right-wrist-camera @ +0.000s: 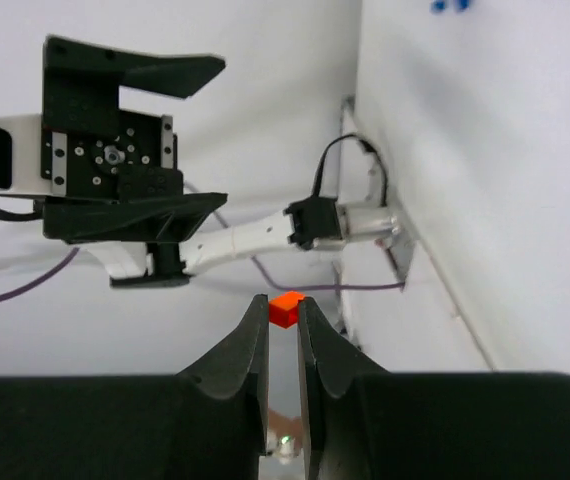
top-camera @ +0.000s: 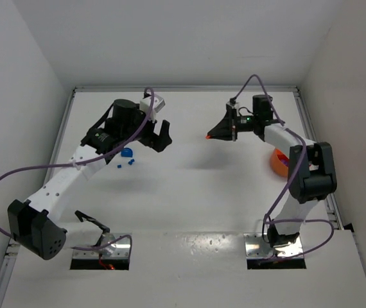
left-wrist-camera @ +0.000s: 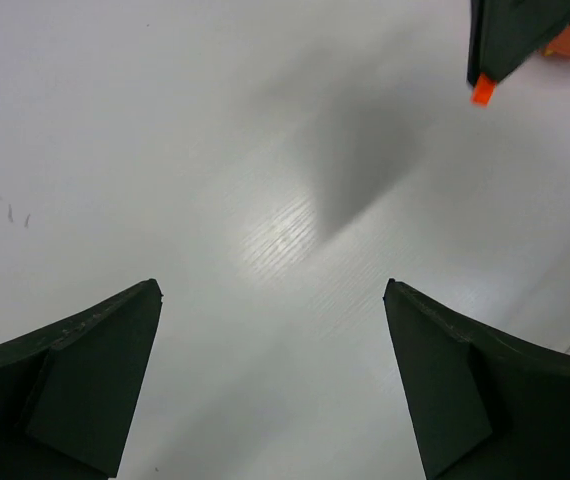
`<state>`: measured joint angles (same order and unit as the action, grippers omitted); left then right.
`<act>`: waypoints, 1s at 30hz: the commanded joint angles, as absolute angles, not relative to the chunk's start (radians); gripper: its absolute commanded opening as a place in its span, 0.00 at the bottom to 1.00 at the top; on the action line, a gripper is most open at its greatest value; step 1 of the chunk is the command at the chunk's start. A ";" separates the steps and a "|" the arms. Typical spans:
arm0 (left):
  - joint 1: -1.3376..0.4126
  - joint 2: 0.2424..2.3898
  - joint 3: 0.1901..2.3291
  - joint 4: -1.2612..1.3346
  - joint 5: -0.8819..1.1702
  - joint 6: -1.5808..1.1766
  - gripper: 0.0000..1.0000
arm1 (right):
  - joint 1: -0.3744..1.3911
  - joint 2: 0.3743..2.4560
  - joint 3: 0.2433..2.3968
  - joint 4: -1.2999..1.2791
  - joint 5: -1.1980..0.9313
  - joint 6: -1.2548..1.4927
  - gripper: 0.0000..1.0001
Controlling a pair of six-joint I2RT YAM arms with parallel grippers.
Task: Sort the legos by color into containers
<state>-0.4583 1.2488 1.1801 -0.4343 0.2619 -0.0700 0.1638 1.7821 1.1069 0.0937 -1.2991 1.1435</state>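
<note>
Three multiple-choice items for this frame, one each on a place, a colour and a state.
1. In the top view, where is the tub?
A. Between the two grippers
B. Left of the left gripper
C. Right of the right gripper

2. What colour is the brick in the right gripper?
A. Blue
B. Orange
C. Purple

3. How is the left gripper?
A. Open, nothing between its fingers
B. Shut on a brick
C. Shut, empty

Answers:
1. C, the tub shows past the right gripper, partly behind that arm.
2. B, the right wrist view shows an orange brick pinched at the fingertips.
3. A, the left wrist view shows its fingers wide apart over bare table.
</note>
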 commanded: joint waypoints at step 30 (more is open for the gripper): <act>-0.430 1.379 1.242 -0.549 0.198 -0.095 1.00 | -0.377 1.598 1.591 -1.164 -0.167 -0.310 0.00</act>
